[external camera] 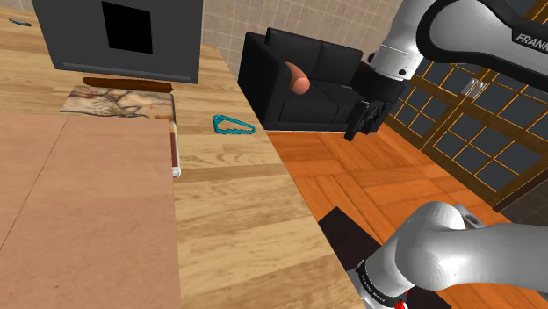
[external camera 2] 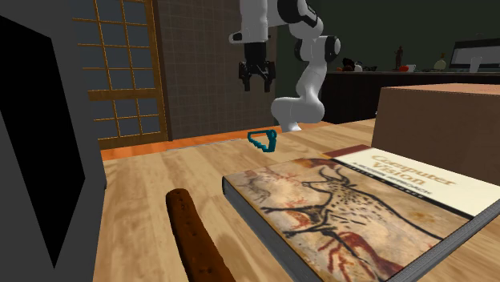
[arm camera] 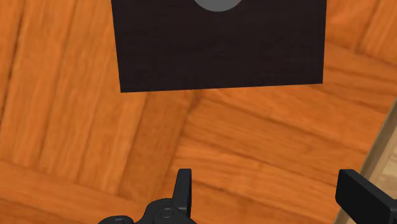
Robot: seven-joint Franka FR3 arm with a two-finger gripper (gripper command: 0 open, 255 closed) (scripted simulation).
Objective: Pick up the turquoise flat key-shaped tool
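The turquoise flat key-shaped tool (external camera: 233,125) lies on the light wooden table (external camera: 237,211) near its edge, also seen across the table as the turquoise tool (external camera 2: 264,141). My black gripper (external camera: 364,122) hangs off the table, over the orange parquet floor, well to the shoulder view's right of the tool and above it. In the second exterior view the gripper (external camera 2: 256,81) hovers high behind the tool. Its fingers (arm camera: 183,189) stand apart with nothing between them, and the wrist view looks down on floor and the dark stand (arm camera: 219,44).
A book with cave-art cover (external camera 2: 352,204) and a brown stick (external camera 2: 196,236) lie on the table. A grey box with a black opening (external camera: 118,35) stands behind them, and a large brown box (external camera: 83,211) fills the near side. A black sofa (external camera: 307,79) sits beyond.
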